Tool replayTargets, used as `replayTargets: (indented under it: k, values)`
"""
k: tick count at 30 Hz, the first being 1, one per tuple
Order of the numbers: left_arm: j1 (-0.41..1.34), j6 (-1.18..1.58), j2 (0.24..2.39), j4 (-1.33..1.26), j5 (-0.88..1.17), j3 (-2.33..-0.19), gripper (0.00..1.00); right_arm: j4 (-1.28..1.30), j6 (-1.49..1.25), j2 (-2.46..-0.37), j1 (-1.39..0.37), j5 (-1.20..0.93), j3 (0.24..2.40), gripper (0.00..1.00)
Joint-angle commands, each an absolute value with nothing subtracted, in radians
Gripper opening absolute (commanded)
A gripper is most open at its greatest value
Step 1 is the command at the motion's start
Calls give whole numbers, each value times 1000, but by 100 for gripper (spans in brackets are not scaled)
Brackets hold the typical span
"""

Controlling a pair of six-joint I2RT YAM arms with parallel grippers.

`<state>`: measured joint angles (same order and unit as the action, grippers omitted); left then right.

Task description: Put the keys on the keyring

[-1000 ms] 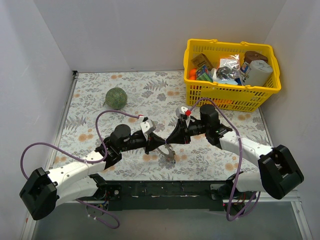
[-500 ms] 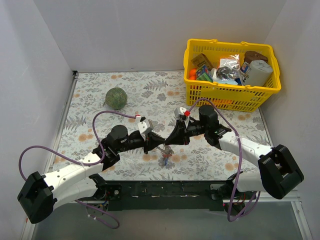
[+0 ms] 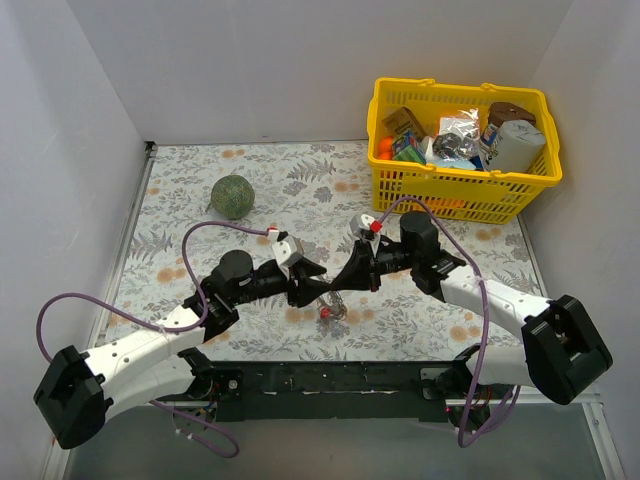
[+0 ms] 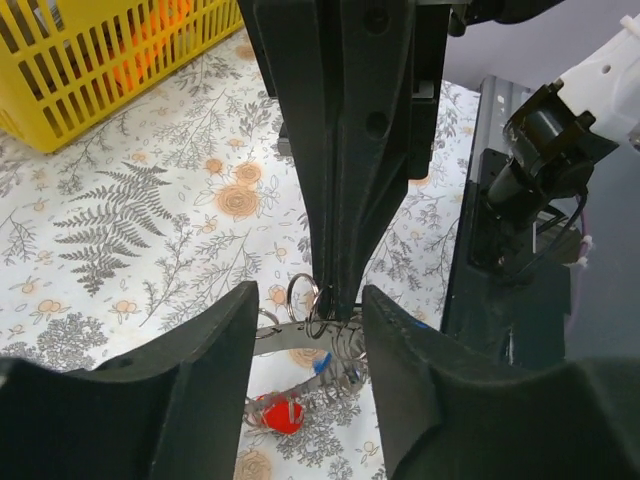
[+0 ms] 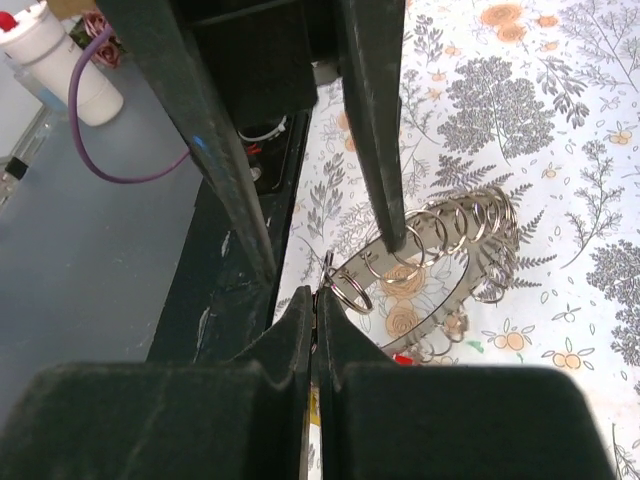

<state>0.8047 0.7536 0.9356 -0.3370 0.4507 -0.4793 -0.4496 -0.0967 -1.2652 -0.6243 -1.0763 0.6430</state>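
Note:
The grey keyring (image 3: 328, 300) hangs well above the table between my two grippers, with several small split rings and keys on it. A red key head (image 4: 275, 413) and a bit of blue show under the band (image 4: 290, 333). My right gripper (image 3: 339, 289) is shut, pinching the near end of the keyring (image 5: 440, 258) where a small split ring sits; its tips (image 5: 318, 298) meet there. My left gripper (image 3: 312, 288) is open, its fingers (image 4: 215, 380) standing either side of the ring and of the right gripper's tips. The left gripper (image 4: 310, 296) holds nothing.
A green ball (image 3: 232, 196) lies at the back left of the flowered tablecloth. A yellow basket (image 3: 465, 180) full of packets stands at the back right. The table's dark front edge (image 3: 330, 380) runs just below the grippers.
The left arm has risen a little. The bunch of keys under the grippers has shifted slightly left. The right gripper has stayed shut in place.

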Motion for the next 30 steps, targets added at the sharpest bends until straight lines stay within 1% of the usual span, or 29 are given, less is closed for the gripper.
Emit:
replayTargets:
  k: [1, 2, 6, 8, 10, 11, 13, 15, 16, 18, 19, 21, 24, 25, 30]
  values:
    - [805, 775, 871, -295, 422, -531, 52, -394, -3, -1217, -630, -1063, 680, 1]
    - [798, 782, 865, -267, 419, -541, 61, -361, -2, -1215, -630, -1062, 686, 1]
    - [744, 837, 859, -209, 486, -594, 73, -287, 80, -1204, -630, -1065, 704, 1]
    - [694, 876, 874, -186, 583, -626, 74, -270, 103, -1198, -630, -1077, 706, 1]
    - [629, 928, 909, -179, 722, -658, 74, -253, 121, -1190, -630, -1081, 709, 1]
    - [609, 940, 925, -173, 767, -670, 73, -246, 124, -1189, -630, -1086, 710, 1]
    - [577, 954, 978, -154, 894, -705, 65, -229, 136, -1181, -630, -1088, 715, 1]
    - [575, 931, 1012, -131, 958, -727, 58, -218, 144, -1175, -629, -1088, 719, 1]
    - [575, 924, 1023, -127, 1021, -735, 57, -210, 146, -1175, -630, -1091, 721, 1]
    - [577, 917, 1049, -124, 1061, -745, 54, -192, 158, -1174, -630, -1091, 726, 1]
    - [577, 916, 1054, -124, 1078, -749, 51, -172, 163, -1175, -630, -1091, 733, 1]
    - [575, 916, 1071, -123, 1103, -758, 49, -135, 195, -1183, -630, -1088, 749, 1]
    - [580, 904, 1104, -104, 1112, -781, 45, -13, 271, -1199, -630, -1059, 801, 1]
    - [586, 891, 1109, -71, 1111, -791, 40, 50, 285, -1204, -630, -1048, 816, 1]
    - [612, 818, 1137, -6, 1053, -839, 36, 149, 322, -1233, -630, -1000, 887, 1]
